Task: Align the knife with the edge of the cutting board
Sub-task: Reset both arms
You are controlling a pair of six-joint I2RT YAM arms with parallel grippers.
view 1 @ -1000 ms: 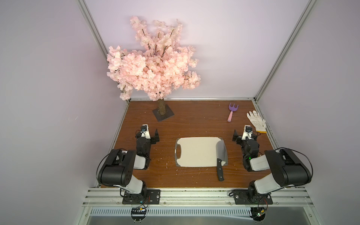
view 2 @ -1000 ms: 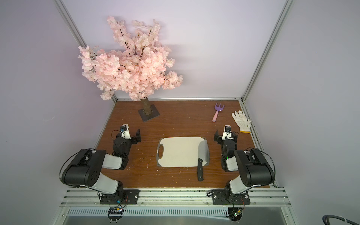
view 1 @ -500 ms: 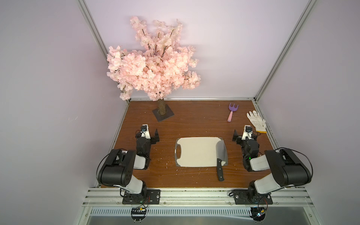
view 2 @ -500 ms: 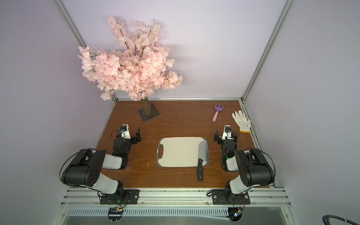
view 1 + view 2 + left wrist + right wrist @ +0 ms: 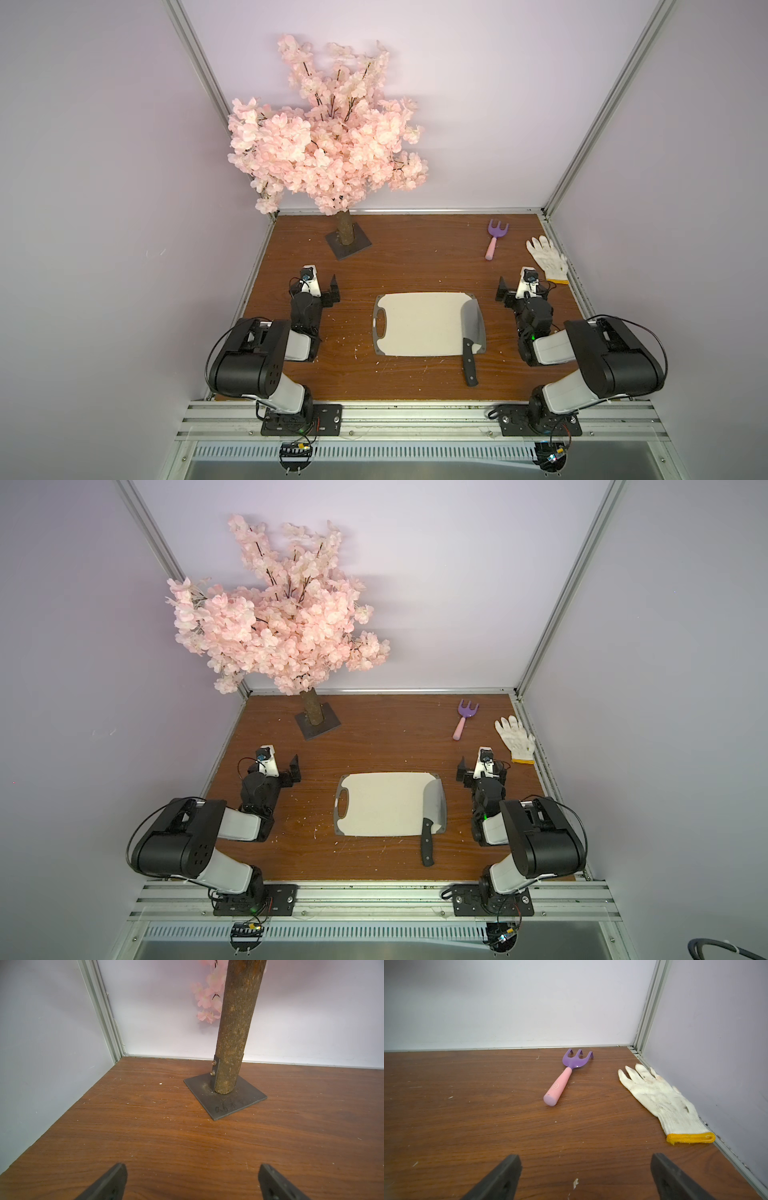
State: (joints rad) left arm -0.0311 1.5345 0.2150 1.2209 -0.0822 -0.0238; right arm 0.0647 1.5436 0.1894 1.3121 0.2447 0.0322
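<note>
Knife (image 5: 472, 332) (image 5: 432, 812): shown in both top views only, lower right of centre. Its silver blade lies flat on the right end of the cutting board (image 5: 415, 324) (image 5: 382, 804), along the short edge. The black handle overhangs the board's lower edge onto the table (image 5: 415, 257).

Left gripper (image 5: 332, 289) (image 5: 191, 1169): jaws spread wide, holding nothing, low over the wood left of the board. Its wrist view shows the tree trunk (image 5: 234, 1032) bolted to a square metal plate (image 5: 228, 1103).

Right gripper (image 5: 503, 291) (image 5: 586, 1159): jaws spread wide, holding nothing, right of the board. Its wrist view shows close up the purple-and-pink fork (image 5: 560, 1082) and a soiled white glove (image 5: 660, 1101) with a yellow cuff.

Surface: brown wood-grain, flecked with pale crumbs.

Room: lilac walls, aluminium corner posts, and a pink blossom tree (image 5: 328, 145) at upper left.
</note>
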